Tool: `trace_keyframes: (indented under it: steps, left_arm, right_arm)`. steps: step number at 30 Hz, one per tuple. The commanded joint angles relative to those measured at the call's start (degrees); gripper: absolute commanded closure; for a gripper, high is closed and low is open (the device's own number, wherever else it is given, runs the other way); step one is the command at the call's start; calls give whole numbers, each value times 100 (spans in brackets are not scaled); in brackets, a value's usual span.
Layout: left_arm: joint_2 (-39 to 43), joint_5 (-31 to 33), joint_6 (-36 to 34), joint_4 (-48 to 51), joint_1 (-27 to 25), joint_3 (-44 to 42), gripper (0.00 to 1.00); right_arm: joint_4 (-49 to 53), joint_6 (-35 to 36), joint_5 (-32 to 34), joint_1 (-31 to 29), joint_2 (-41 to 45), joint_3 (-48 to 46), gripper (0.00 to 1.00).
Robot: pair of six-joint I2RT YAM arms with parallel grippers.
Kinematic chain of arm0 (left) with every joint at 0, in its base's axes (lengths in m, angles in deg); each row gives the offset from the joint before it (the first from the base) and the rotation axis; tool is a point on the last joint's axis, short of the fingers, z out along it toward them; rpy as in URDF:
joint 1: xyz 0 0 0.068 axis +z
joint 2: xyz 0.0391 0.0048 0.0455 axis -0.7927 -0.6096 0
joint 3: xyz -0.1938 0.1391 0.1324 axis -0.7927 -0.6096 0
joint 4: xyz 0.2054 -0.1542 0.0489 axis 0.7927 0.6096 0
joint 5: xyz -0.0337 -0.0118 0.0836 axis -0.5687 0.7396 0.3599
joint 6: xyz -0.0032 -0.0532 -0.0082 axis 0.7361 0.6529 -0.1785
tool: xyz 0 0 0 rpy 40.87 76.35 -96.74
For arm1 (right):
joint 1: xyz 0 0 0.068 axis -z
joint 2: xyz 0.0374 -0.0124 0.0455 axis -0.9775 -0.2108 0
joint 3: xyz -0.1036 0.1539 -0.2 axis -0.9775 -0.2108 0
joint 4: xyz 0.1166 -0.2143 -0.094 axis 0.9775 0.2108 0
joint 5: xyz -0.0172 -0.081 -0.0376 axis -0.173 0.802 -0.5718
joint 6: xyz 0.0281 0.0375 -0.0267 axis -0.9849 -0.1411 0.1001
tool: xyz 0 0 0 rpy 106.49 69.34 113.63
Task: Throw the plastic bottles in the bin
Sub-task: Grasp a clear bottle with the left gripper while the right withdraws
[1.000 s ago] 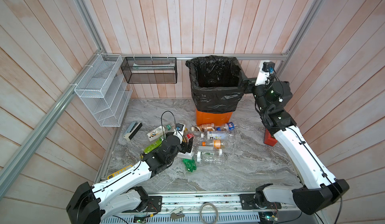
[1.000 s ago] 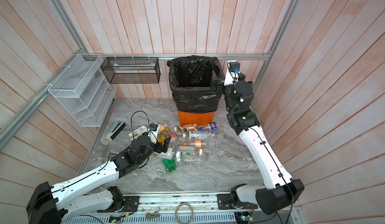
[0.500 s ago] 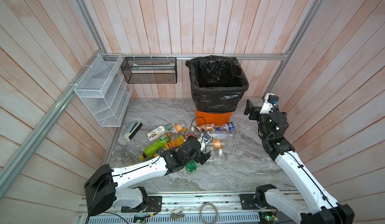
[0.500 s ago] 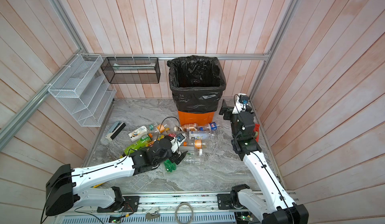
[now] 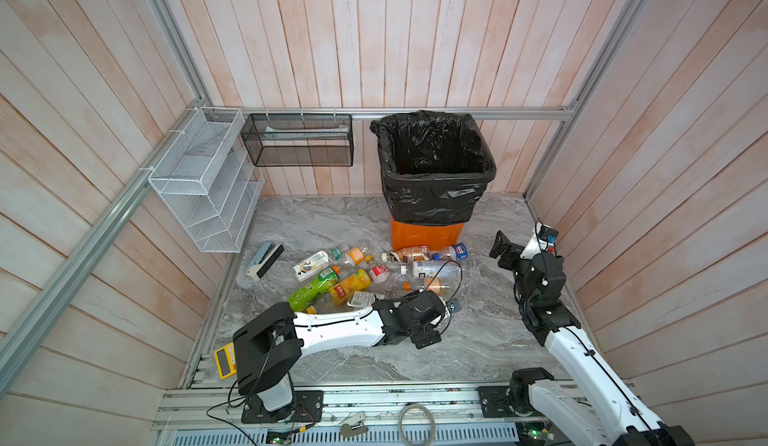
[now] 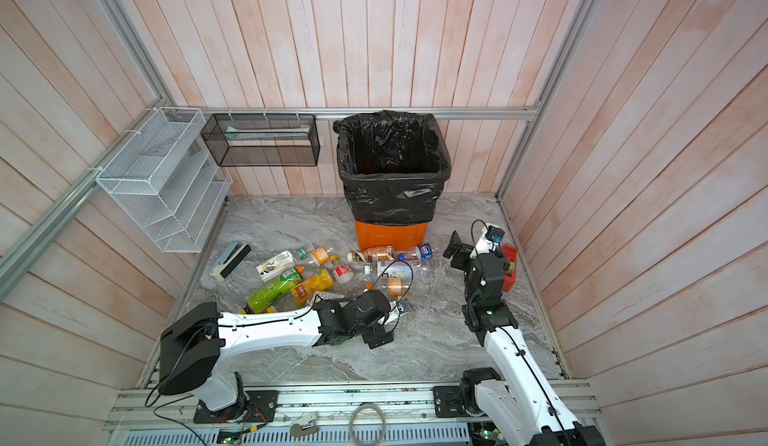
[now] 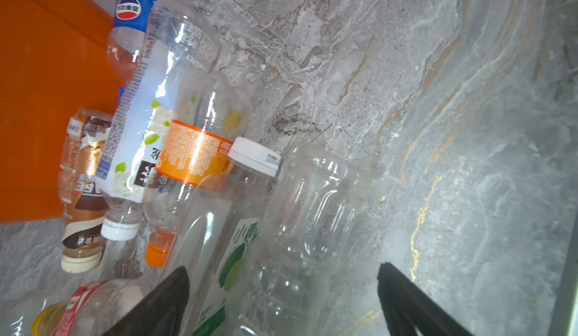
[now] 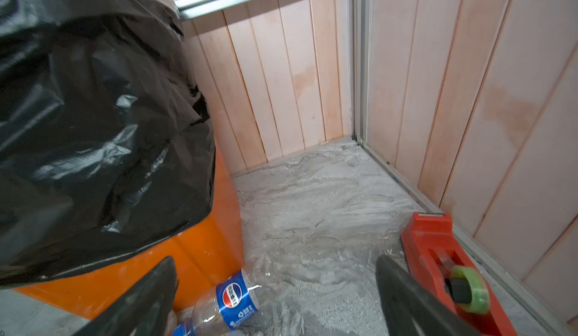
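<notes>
Left gripper point(image 7: 283, 268): jaws wide over plastic bottles point(image 7: 312, 209), gripping none; right gripper point(image 8: 274, 259): jaws wide, empty, beside bin point(image 8: 200, 250).

Grey marbled tabletop point(image 5: 320, 219), carrying the bin point(image 5: 424, 236) at the back, plastic bottles point(image 5: 349, 285) strewn before it, red tape dispenser point(image 6: 509, 267) at the right edge.
</notes>
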Motion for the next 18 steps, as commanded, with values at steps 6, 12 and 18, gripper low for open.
trace_keyframes:
  steps: [6, 12, 18]
  left_arm:
    - [-609, -153, -415, 408, -34, 446, 7]
    - [-888, -180, -514, 445, -31, 572, 8]
    - [-1091, -450, -490, 496, -26, 730, 15]
  right_arm:
    - [-116, -410, -154, 90, 125, -455, 1]
    - [-139, -374, -195, 101, 47, -462, 1]
    - [-152, -366, -206, 118, 8, -487, 1]
